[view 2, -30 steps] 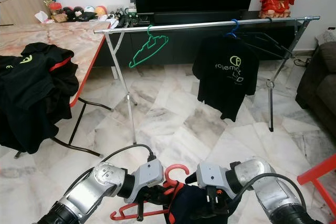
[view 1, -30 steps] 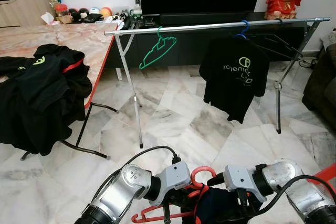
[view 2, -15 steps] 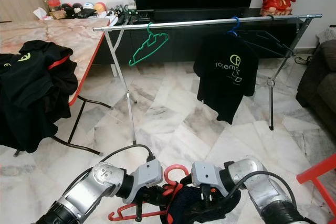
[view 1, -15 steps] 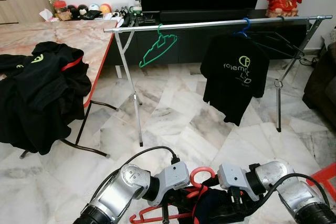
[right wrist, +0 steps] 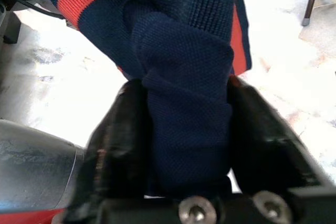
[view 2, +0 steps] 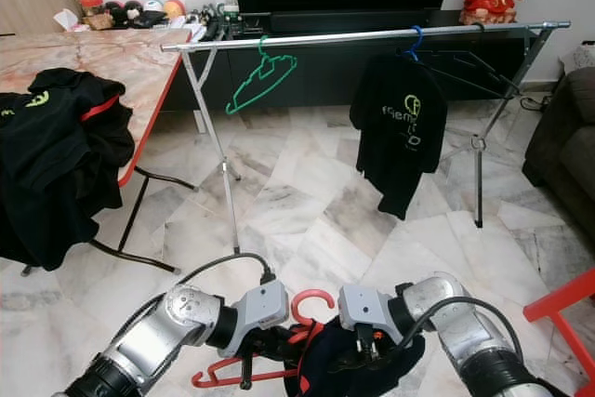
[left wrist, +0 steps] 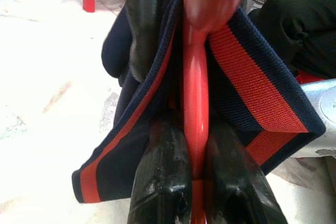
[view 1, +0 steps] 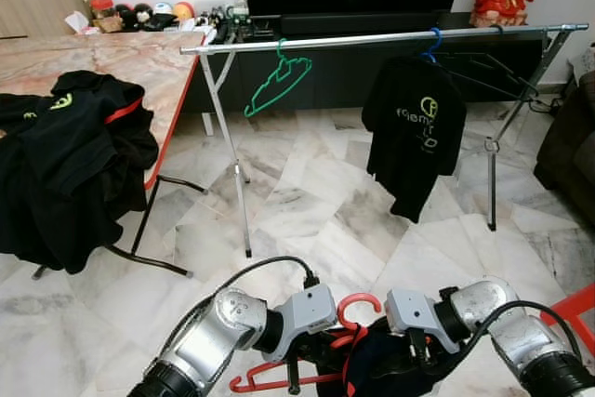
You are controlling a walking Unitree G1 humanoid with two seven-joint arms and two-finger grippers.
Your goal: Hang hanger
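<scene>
A red hanger (view 1: 351, 311) carrying a navy garment with red stripes (view 1: 376, 369) is held low in front of me. My left gripper (left wrist: 195, 174) is shut on the hanger's neck, seen close in the left wrist view. My right gripper (right wrist: 184, 129) is shut on a fold of the navy garment (right wrist: 184, 66). Ahead stands a silver clothes rail (view 1: 372, 40), well above and beyond both grippers. An empty green hanger (view 1: 277, 83) hangs near its left end. A black T-shirt on a blue hanger (view 1: 415, 127) hangs further right.
A marble-topped table with a red edge (view 1: 158, 62) stands to the left with black shirts (view 1: 65, 165) piled on it. A TV cabinet (view 1: 353, 53) lies behind the rail, a dark sofa (view 1: 569, 146) at the right, a red stool (view 1: 576, 309) near my right arm.
The camera view has shifted slightly and the rail sits a little nearer. The black T-shirt on the rail has swung. Both grippers keep their hold on hanger and garment.
</scene>
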